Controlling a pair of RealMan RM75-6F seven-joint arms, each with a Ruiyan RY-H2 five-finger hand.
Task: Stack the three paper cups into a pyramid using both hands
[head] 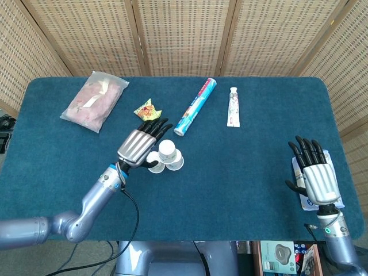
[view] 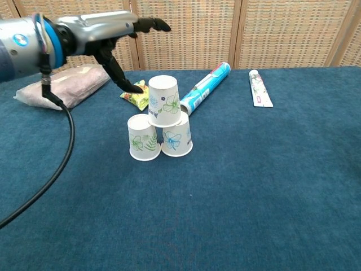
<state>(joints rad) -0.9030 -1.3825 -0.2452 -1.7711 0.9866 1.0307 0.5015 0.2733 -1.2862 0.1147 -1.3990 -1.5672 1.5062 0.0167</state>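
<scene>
On the far left of the blue counter we see a clear bag of pinkish contents, and just right of it a small yellow snack packet. Our left hand hovers with fingers spread, holding nothing, just left of and above the paper cups and clear of them. The cups form a pyramid near the counter's middle: the left bottom cup and the right bottom cup stand upside down, touching, and the top cup sits upside down across both, leaning slightly. Behind them lies a blue tube, then a white toothpaste tube. At the far right, our right hand hovers flat, fingers apart and empty, over a white packet.
</scene>
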